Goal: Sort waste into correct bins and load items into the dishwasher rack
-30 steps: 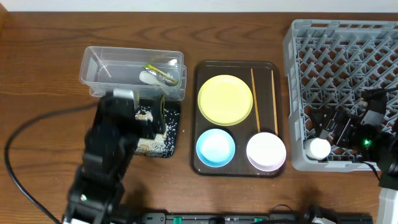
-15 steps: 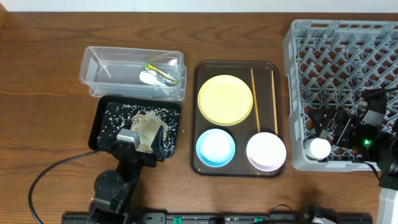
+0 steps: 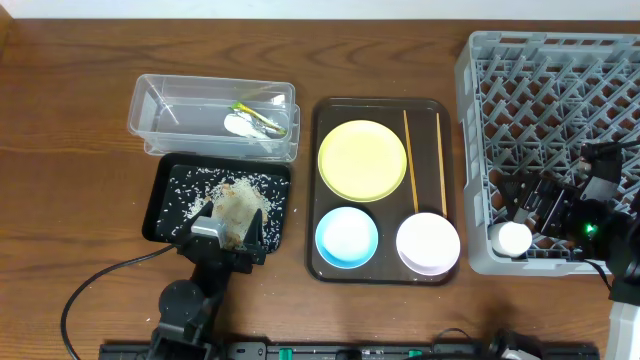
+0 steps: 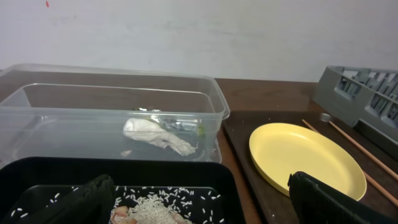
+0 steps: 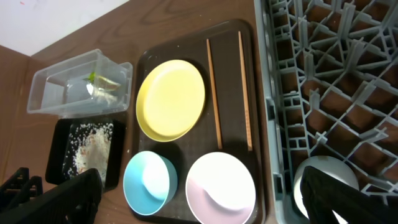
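Both grippers are spread wide and hold nothing. The left gripper (image 4: 200, 186) hovers over the near end of the shallow black tray (image 3: 165, 200). Loose white rice (image 4: 149, 208) and brownish food scraps (image 3: 238, 205) lie right below and just ahead of its fingers. Beyond the tray, touching its far edge, stands the clear tub (image 4: 214, 102) with the whitish plastic scrap (image 4: 155, 134) and the green-and-orange wrapper (image 3: 258, 117) inside. Ahead and to this gripper's right, the yellow plate (image 4: 305, 158) lies on the dark brown serving tray (image 3: 312, 180).

The right gripper (image 5: 200, 177) hangs over the near corner of the grey dishwasher rack (image 3: 560, 70). The small white cup (image 5: 326, 177) sits in that corner, close beside one finger and partly hidden by it. To its left, outside the rack, the pink-white bowl (image 5: 221, 186) and the light-blue bowl (image 5: 149, 180) sit side by side on the serving tray. The two chopsticks (image 5: 213, 87) lie farther on, well apart from each other, beside the plate. The rack, both trays and the tub rest on the wooden worktop (image 3: 60, 150).
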